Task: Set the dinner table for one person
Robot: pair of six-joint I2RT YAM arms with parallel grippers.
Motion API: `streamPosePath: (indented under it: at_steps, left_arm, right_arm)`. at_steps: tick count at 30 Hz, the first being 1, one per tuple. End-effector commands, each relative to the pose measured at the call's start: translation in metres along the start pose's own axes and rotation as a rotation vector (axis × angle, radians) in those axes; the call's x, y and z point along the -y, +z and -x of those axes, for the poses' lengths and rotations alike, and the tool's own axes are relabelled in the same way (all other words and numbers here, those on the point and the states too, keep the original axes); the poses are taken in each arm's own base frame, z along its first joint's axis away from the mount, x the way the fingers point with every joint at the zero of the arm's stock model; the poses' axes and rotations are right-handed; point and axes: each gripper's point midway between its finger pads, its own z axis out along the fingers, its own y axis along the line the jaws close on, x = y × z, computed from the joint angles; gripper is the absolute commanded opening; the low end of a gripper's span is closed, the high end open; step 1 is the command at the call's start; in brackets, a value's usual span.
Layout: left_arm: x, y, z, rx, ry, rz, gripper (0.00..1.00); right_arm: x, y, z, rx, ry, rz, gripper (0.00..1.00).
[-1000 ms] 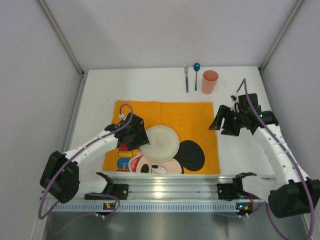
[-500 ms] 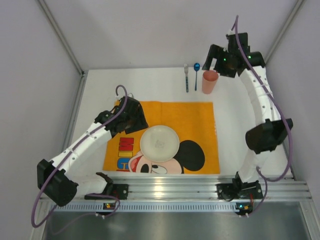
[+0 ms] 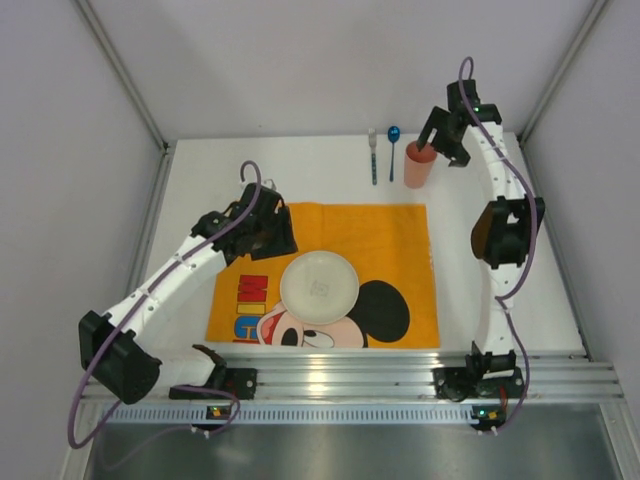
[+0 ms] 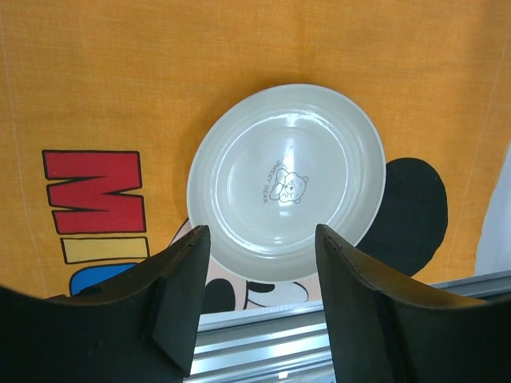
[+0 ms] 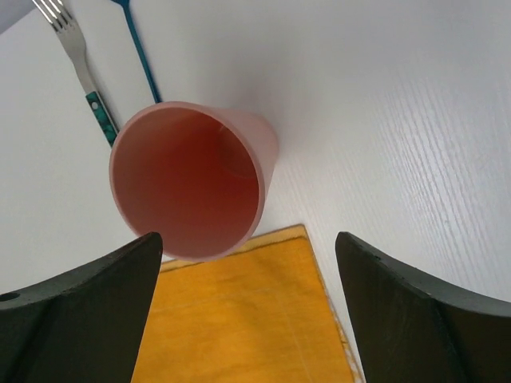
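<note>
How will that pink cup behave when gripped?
The pink cup looks like thin, empty plastic, so probably light and flexible. Standing upright on a base narrower than its rim, it may tip if the right gripper nudges it.

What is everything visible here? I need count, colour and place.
dinner table: one, white, under everything
rail: one, silver, along the near edge
mat: one, orange, Mickey Mouse print, mid-table
plate: one, cream, on the mat
cup: one, pink, beyond the mat
spoon: one, blue, left of the cup
fork: one, silver and green, left of spoon
left gripper: one, black, open over plate
right gripper: one, black, open over cup
</note>
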Motion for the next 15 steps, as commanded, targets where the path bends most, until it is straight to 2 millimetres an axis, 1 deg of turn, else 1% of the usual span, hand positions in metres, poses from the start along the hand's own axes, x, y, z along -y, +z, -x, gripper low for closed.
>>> streamPosePath:
  at_steps: [1,2,3,4,5,7,8,9,10,11,12,14,15]
  left_arm:
    - [0.0,0.001,-0.005,-0.031,0.004,-0.003,0.6]
    - [0.0,0.004,-0.004,-0.027,-0.001,-0.001,0.6]
    - [-0.003,0.007,-0.005,-0.022,-0.005,0.014,0.6]
    - [-0.004,0.009,-0.005,-0.026,-0.026,0.026,0.61]
    - [-0.006,0.014,-0.007,-0.042,-0.038,0.047,0.6]
    - [-0.002,0.017,-0.003,-0.044,-0.057,0.043,0.6]
    - [0.0,0.024,-0.005,-0.059,-0.057,0.046,0.6]
    - [0.002,0.025,-0.003,-0.06,-0.059,0.043,0.6]
    - [0.003,0.033,-0.005,-0.083,-0.057,0.055,0.59]
    - [0.003,0.036,-0.003,-0.088,-0.059,0.063,0.59]
    - [0.009,0.035,0.003,-0.082,-0.059,0.059,0.59]
    - [0.016,0.041,0.011,-0.085,-0.063,0.055,0.59]
    - [0.019,0.042,0.014,-0.085,-0.062,0.051,0.58]
  right_arm:
    - [-0.008,0.003,0.028,0.104,0.03,0.034,0.89]
    - [-0.01,0.009,0.033,0.123,0.032,0.044,0.89]
    - [-0.009,0.014,0.032,0.122,0.025,0.043,0.86]
    - [-0.003,0.025,0.03,0.105,0.03,0.028,0.85]
    - [-0.001,0.026,0.031,0.1,0.039,0.021,0.83]
    - [0.006,0.037,0.027,0.086,0.041,0.002,0.75]
    - [0.01,0.042,0.021,0.07,0.036,-0.017,0.72]
    - [0.013,0.046,0.018,0.063,0.027,-0.029,0.66]
    - [0.016,0.052,0.012,0.047,0.022,-0.038,0.64]
    - [0.018,0.056,0.009,0.033,0.018,-0.046,0.61]
    - [0.018,0.056,0.009,0.034,0.01,-0.041,0.48]
    - [0.018,0.055,0.013,0.045,0.002,-0.038,0.33]
    - [0.019,0.054,0.017,0.052,0.009,-0.035,0.2]
